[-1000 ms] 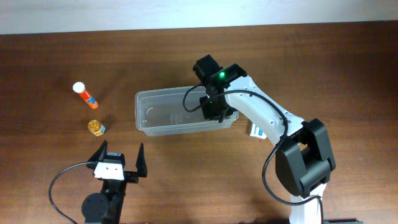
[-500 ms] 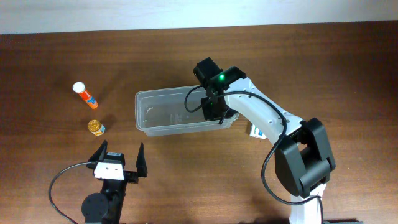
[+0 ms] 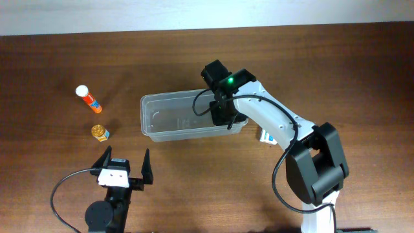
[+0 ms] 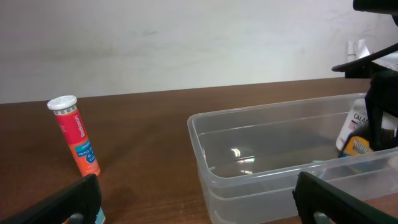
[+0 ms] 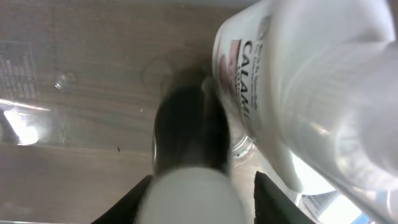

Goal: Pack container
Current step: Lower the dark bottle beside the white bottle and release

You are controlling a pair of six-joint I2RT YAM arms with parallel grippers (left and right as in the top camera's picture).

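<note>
The container (image 3: 169,122) sits at the middle of the worktop (image 3: 336,71), long side running left to right. Inside its right end, the right end effector (image 3: 224,115) is opening beside a tilted white bottle (image 4: 353,132). The fingers should probably finish opening, then the arm be lifted straight up. The left end effector (image 3: 125,159) is spread wide, well apart.

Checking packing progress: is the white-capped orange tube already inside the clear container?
No, the orange tube sits well left of the container, outside its walls.
</note>
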